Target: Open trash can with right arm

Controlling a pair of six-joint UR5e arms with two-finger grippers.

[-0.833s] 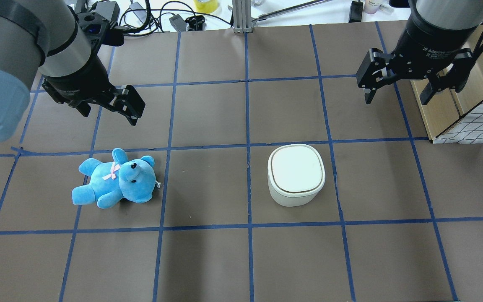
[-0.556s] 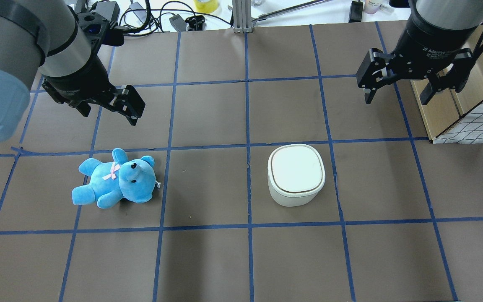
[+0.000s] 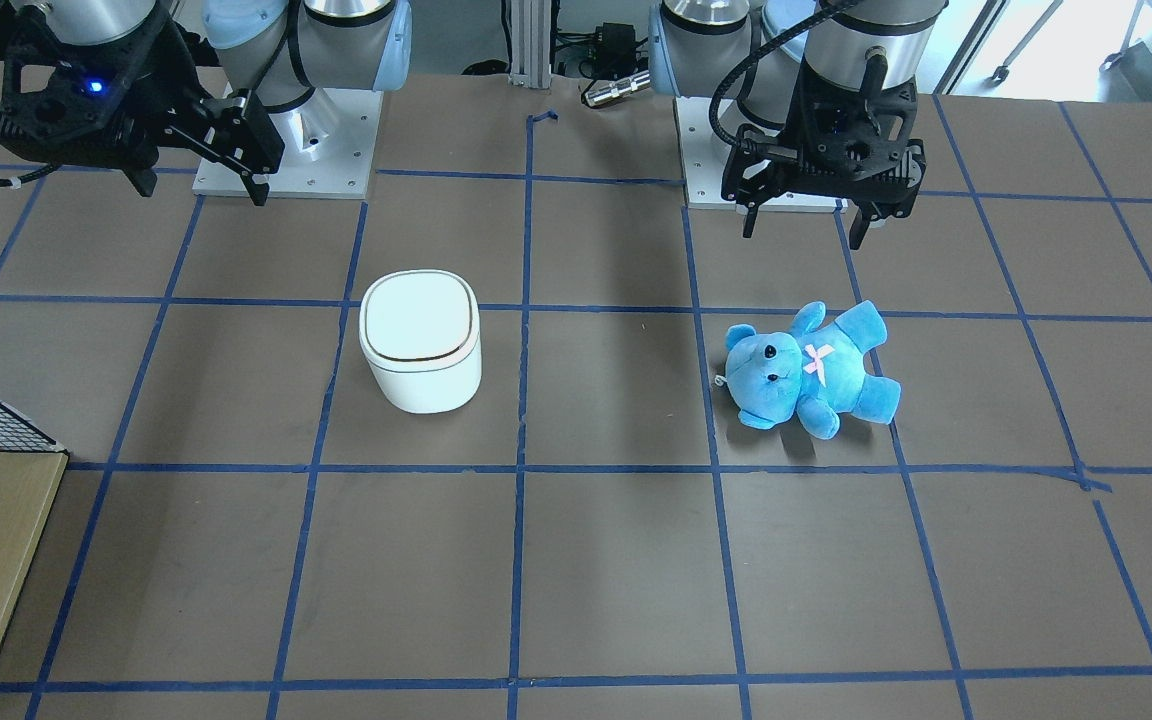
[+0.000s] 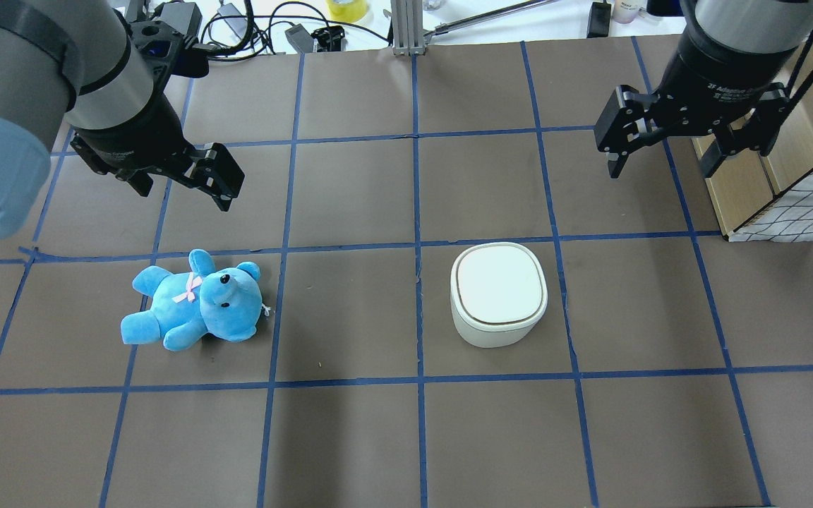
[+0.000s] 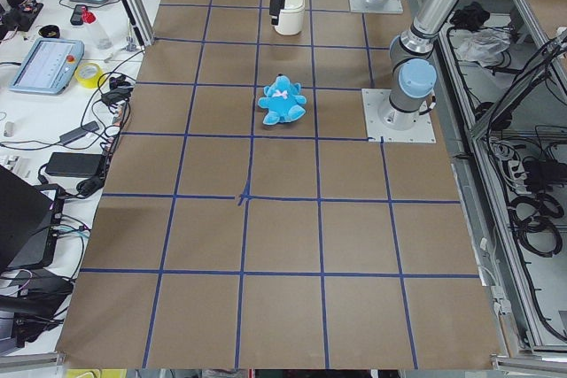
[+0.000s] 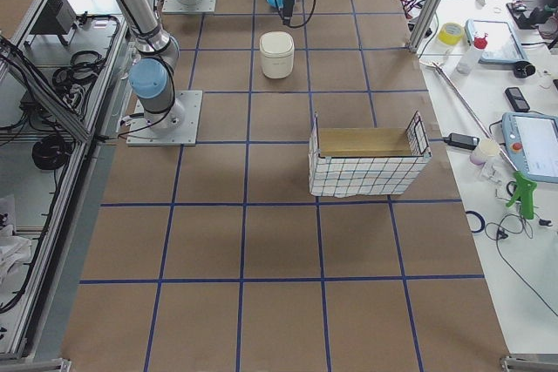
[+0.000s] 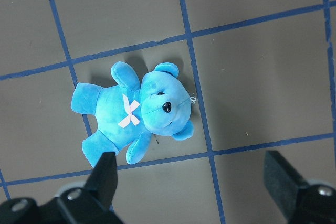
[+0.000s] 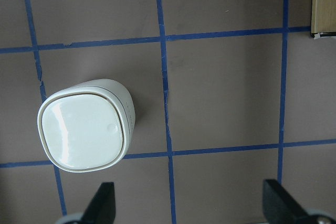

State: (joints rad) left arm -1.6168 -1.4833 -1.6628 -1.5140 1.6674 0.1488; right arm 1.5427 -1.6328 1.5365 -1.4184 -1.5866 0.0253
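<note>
Trash can [image 4: 498,293] well apart from right claw [image 4: 662,172]

A brown surface [image 4: 350,437] is spreading across the whole scene, blue tape lines [image 4: 417,212] dividing it into squares. Along its far edge a white workbench [image 4: 555,25] is carrying tangled cables [image 4: 251,25] and a yellow tape roll [image 4: 347,8]; a wire-mesh crate [image 4: 802,204] is sitting far right.

I get bright, even light from above in every view. The small white plastic trash can [image 8: 84,129] carries mild glare on top and throws only a soft, faint shadow on the brown taped table [image 8: 226,93]. Both wrist views are sharp.
</note>
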